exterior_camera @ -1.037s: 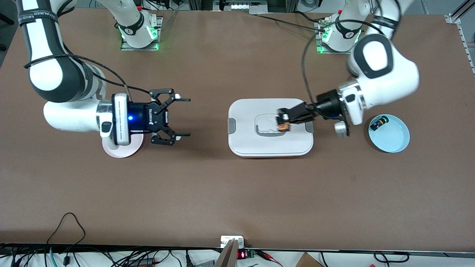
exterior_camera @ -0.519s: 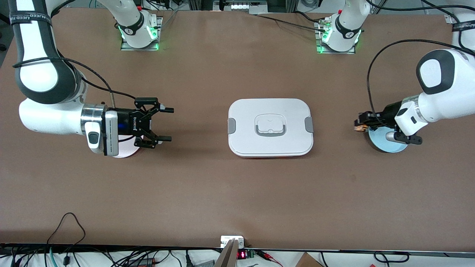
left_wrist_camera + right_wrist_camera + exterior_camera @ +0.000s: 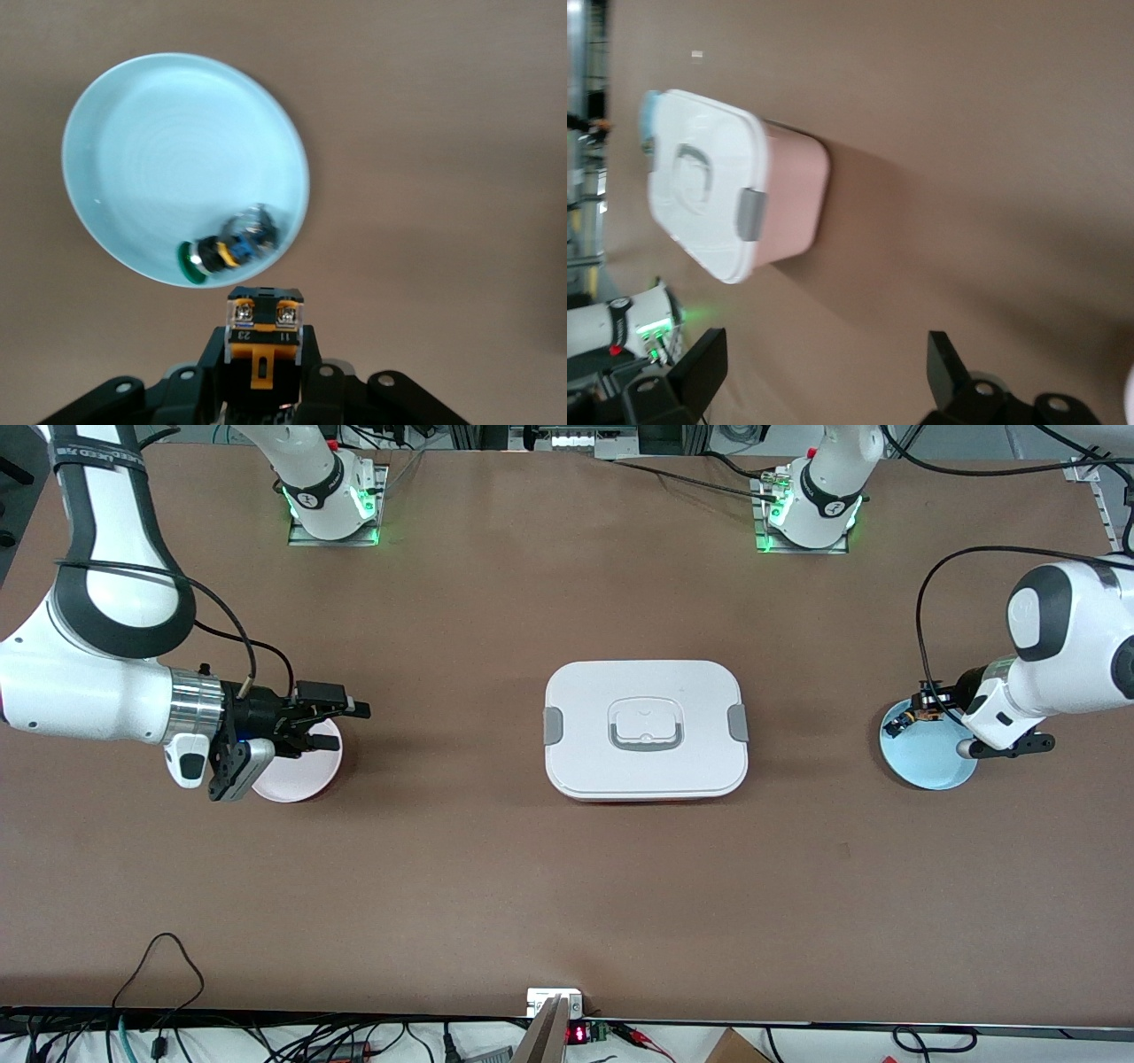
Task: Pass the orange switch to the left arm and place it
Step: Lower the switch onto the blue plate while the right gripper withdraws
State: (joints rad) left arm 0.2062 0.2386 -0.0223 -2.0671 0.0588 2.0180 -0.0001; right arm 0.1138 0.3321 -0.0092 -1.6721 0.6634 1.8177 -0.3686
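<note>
The orange switch [image 3: 264, 320] sits clamped in my left gripper [image 3: 264, 354], its clear terminal block pointing outward. This shut gripper [image 3: 926, 701] hovers over the rim of the light blue plate [image 3: 930, 766] at the left arm's end of the table. The white box [image 3: 585, 726] with grey clips stands at the table's middle, and the right wrist view shows its pink base [image 3: 793, 199]. My right gripper [image 3: 344, 726] is open and holds nothing, hanging over the pink plate [image 3: 297, 784] at the right arm's end. Its fingers [image 3: 700, 359] stand wide apart.
A small switch with a green cap [image 3: 221, 252] lies in the blue plate [image 3: 159, 150] near its rim. Bare brown table surrounds the box. Cables run along the table edge nearest the front camera.
My left gripper carried the orange switch from above the box's lid out to the blue plate. My right gripper drew back toward the pink plate, still open.
</note>
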